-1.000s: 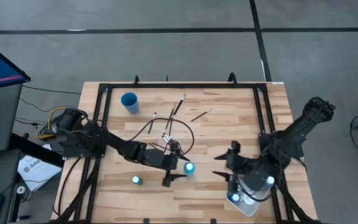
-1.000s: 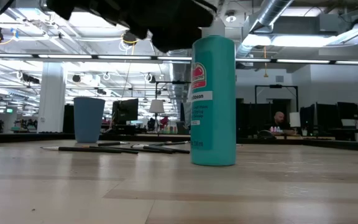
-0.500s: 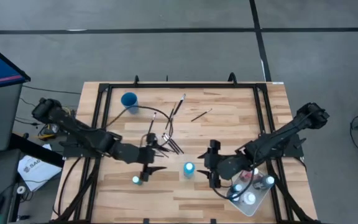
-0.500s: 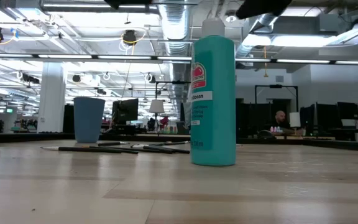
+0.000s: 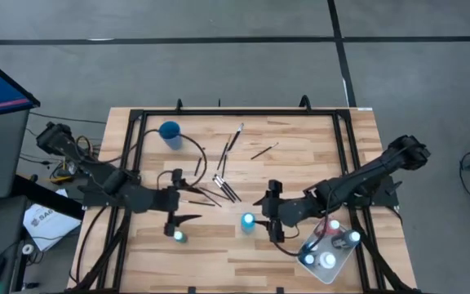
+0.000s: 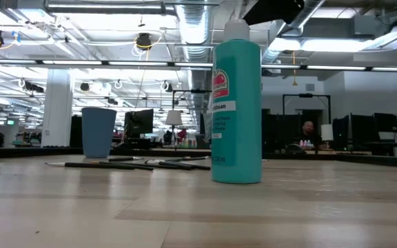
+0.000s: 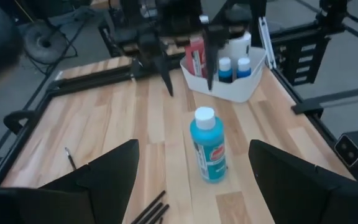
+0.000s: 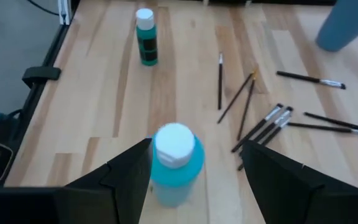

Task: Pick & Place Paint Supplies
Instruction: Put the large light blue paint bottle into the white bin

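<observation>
A teal paint bottle (image 5: 248, 221) with a white cap stands upright on the table's middle; it also shows in the low view (image 6: 236, 110). My right gripper (image 5: 264, 216) hangs open just right of it and above it; in its wrist view the bottle (image 8: 174, 165) shows between the fingers, untouched. A smaller dark-teal bottle (image 5: 179, 236) stands further left, with my left gripper (image 5: 184, 209) open above it. Several dark paintbrushes (image 5: 219, 175) lie scattered toward the far side. More bottles stand in the white tray (image 5: 339, 260) at the near right.
A blue cup (image 5: 170, 132) stands at the far left corner. A black frame (image 5: 235, 113) runs along the table's far edge and its sides. Bare wood lies along the near edge between the bottles and the tray.
My left gripper has drawn away from the middle teal bottle toward the table's left edge and risen, staying open. My right gripper has come from over the tray toward the left, down to beside that bottle. The bottle has stayed upright in place.
</observation>
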Robot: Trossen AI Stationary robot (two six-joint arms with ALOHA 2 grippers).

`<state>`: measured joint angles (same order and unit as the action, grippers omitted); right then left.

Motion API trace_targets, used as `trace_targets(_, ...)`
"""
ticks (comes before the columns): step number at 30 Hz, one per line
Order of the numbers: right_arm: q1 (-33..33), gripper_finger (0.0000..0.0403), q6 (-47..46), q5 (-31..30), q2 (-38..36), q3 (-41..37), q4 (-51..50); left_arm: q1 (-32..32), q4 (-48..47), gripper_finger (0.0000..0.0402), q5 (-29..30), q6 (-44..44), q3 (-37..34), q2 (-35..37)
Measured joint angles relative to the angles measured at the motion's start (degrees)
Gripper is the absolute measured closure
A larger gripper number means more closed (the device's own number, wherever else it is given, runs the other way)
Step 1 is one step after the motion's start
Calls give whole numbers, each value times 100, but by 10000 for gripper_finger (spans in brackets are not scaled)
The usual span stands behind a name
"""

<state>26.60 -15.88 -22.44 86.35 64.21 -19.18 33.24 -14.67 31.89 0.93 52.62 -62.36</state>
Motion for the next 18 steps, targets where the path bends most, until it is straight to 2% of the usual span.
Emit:
trace_targets(5, -58, 162, 360, 181, 294, 55, 587, 87, -36, 103, 12, -2, 0, 203)
trace_targets(18, -129, 162, 685, 430, 1225, 971, -454, 178, -313, 103, 10, 191, 0, 239)
